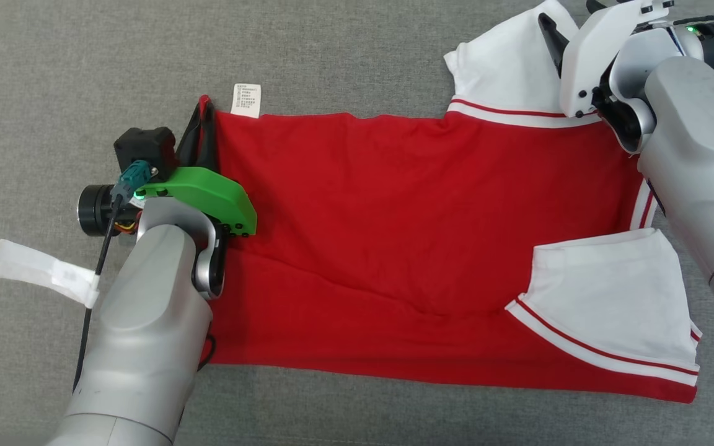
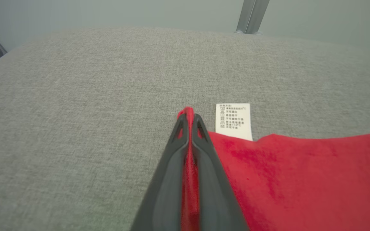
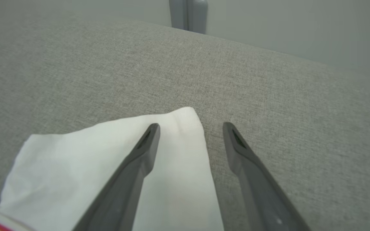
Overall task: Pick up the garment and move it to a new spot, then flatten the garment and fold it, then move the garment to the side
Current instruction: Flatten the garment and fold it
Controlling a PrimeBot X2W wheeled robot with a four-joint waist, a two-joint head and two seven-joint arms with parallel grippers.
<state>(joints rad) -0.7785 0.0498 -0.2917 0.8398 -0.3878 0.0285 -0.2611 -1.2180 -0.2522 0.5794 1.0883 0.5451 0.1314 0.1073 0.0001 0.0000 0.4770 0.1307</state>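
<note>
The garment (image 1: 394,217) lay spread sideways across the grey cloth surface (image 1: 357,56), hem to the robot's left, collar end to its right. The red body was mostly flat, with soft creases running toward the near edge. And there was the left gripper (image 2: 188,117), clamped tight on the far hem corner: the left wrist view showed a strip of red cloth pinched right between the two dark fingers, poking out past their tips. Just beside that corner the white care label (image 2: 233,121) rested flat on the grey surface, printed side up.

Over on the other side, the right gripper (image 3: 189,128) stood wide apart at the far sleeve (image 1: 506,68). One finger sat over the white sleeve's tip, the other over bare grey cloth, and nothing was gripped between them; whether they touched the fabric could not be told. The near sleeve (image 1: 611,297) was turned in over the red body, its striped shoulder seam facing the near edge.
</note>
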